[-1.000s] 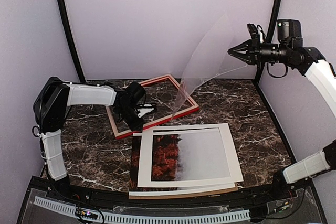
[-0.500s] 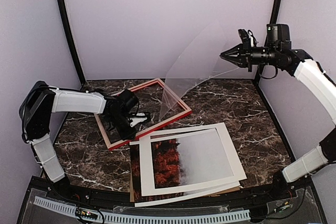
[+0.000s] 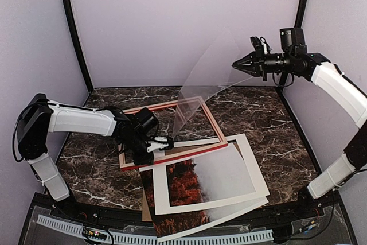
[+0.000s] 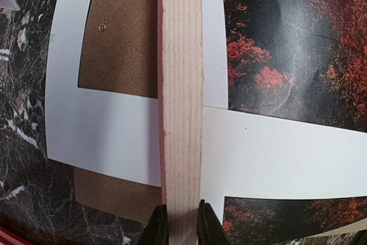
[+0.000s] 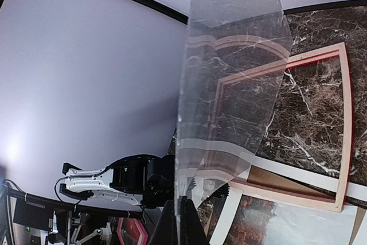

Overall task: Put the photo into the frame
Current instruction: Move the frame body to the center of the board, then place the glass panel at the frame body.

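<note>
The left pincer (image 4: pixel 182 226) is clamped on the frame's (image 4: pixel 181 84) pale near rail, holding it across the white mat (image 4: pixel 114 136) and the photo (image 4: pixel 298 44), which lie stacked near the middle of the table (image 3: pixel 97 170). The right pincer (image 3: pixel 236 65) is pinched shut on a clear pane (image 3: pixel 206 84) raised at the far right. The step in hand is probably positioning the frame. Next it needs letting go where it lies, overlapping the stack.

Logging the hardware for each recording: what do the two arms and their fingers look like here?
The left arm and right arm match: white shell links, black joints, black wrists with dark fingers. A thin black cable loops by the right wrist.
</note>
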`<state>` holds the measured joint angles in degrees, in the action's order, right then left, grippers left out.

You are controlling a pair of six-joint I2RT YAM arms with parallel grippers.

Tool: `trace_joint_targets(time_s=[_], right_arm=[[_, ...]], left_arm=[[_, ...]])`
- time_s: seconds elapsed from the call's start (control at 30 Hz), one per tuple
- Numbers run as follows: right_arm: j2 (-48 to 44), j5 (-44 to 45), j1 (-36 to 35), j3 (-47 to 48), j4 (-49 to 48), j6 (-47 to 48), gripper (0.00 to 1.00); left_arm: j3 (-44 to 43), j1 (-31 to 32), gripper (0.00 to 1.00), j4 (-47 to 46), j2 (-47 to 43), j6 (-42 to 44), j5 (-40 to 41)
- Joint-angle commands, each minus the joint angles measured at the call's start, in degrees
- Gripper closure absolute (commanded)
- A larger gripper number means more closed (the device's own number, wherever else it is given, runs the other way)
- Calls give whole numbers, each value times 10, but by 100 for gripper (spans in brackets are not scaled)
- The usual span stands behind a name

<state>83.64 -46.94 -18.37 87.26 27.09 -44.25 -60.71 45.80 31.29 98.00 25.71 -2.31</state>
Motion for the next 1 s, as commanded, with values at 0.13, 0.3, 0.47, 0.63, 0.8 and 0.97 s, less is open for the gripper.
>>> trace_joint_targets(time_s=[0.13,0.3,0.47,0.63,0.8,0.97], right_arm=[[13,2,-38,30,-13,18,100],[27,24,-54,64,16,34,100],[46,52,-73,112,44,46,100],[74,80,-98,154,67,56,100],[121,100,-145,215,79,57,100],[198,106,-211,309,84,52,100]], left_arm=[[-4,-4,66,-27,-20,-3,55],[2,-16,43,-45,-64,-32,69],[30,-23,14,-52,-146,-76,76],[67,-49,8,-54,-212,-175,86],[85,-133,8,-65,-276,-296,91],[77,-241,5,-57,-296,-408,87]])
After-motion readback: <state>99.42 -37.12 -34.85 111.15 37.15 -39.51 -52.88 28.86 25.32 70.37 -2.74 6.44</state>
